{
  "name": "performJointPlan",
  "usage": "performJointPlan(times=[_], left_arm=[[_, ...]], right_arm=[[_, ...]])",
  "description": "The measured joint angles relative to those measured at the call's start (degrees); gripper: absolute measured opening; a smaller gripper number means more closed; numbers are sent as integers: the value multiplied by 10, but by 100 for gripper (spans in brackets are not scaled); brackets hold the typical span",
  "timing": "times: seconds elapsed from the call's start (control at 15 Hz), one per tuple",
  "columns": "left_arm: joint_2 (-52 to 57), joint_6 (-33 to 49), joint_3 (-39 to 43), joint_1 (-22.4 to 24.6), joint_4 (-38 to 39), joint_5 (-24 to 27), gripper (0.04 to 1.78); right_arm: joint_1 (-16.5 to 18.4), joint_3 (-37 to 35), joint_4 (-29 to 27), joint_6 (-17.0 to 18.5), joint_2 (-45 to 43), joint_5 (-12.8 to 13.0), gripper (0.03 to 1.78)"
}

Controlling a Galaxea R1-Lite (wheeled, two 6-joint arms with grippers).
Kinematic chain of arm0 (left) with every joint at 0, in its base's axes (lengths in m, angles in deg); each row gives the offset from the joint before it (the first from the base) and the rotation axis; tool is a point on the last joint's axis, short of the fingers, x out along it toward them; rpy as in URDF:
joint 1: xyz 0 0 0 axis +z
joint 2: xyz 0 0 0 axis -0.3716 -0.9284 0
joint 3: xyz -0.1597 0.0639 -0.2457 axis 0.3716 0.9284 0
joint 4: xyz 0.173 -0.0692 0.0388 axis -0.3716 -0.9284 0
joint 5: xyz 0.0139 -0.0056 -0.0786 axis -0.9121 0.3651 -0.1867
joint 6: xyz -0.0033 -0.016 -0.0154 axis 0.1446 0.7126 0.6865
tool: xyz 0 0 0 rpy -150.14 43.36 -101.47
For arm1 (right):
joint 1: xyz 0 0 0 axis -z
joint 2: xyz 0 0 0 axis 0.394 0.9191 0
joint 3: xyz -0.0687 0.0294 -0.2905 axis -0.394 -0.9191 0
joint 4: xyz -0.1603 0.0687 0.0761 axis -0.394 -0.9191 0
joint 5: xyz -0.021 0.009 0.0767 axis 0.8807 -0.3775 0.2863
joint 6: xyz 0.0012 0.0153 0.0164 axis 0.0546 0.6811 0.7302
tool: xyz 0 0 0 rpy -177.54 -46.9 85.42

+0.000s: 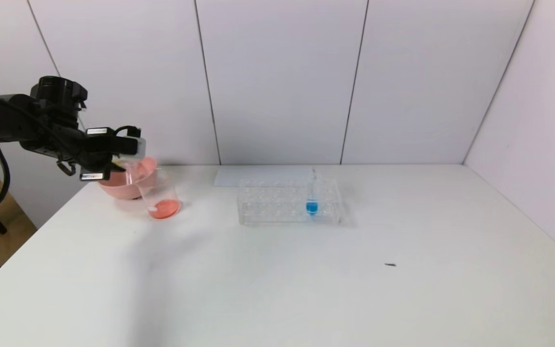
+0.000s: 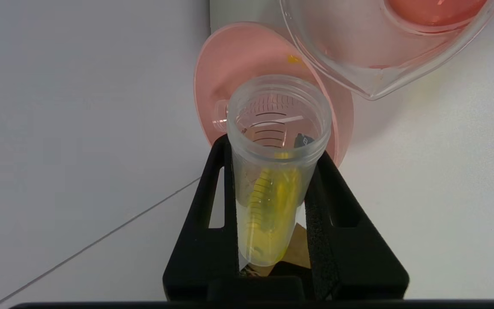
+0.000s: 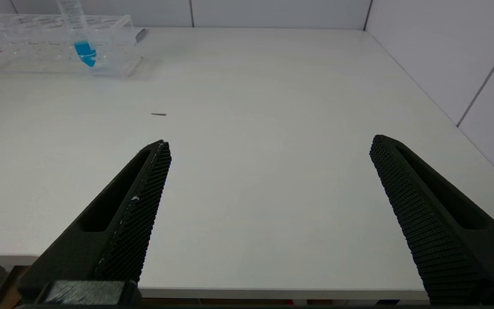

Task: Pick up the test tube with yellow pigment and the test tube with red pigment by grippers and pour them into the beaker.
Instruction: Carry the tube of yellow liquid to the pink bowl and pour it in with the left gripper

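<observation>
Both left claw [image 2: 275, 150] fingers tight around yellow-pigment tube [image 2: 272, 180], above pink bowl [image 2: 230, 64].

Left arm reaching in from the left edge, raised above table height, left gripper [image 2: 275, 159] clamped on a tube, right gripper [image 3: 268, 148] raised near the front table edge, fingers spread wide, nothing between them
</observation>
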Motion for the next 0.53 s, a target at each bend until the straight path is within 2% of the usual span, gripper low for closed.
performJointPlan(times=[0.53], left_arm=[[0, -13, 4, -12, 0, -28, 46]], right_arm=[[0, 0, 0, 0, 0, 0, 170]])
